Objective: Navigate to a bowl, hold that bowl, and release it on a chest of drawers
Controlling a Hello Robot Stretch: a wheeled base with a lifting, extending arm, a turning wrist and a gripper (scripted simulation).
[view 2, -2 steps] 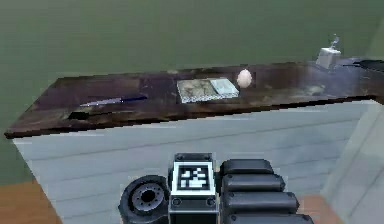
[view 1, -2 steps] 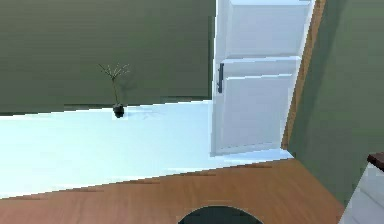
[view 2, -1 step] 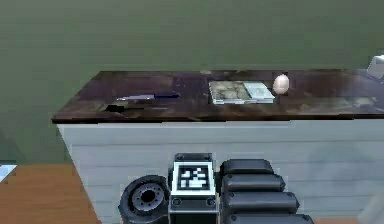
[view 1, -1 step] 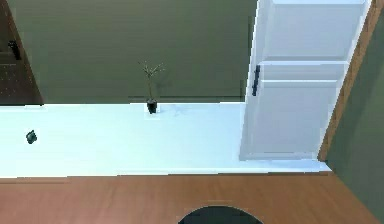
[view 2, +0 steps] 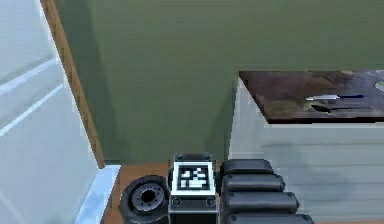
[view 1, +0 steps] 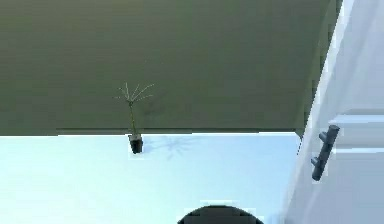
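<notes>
My arm (view 2: pixel 255 190) is tucked in low, for driving I guess, so my gripper (view 2: pixel 146 198) is just a dark lump and I can't tell if it holds anything; that grey bit (view 2: pixel 378 88) on the counter (view 2: pixel 280 85) might be the bowl, dunno.

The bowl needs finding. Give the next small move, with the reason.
Probably turn the base toward the arm side: ahead are a wall, a plant and a door, whereas the counter on that side bears small silvery things worth a closer look.
</notes>
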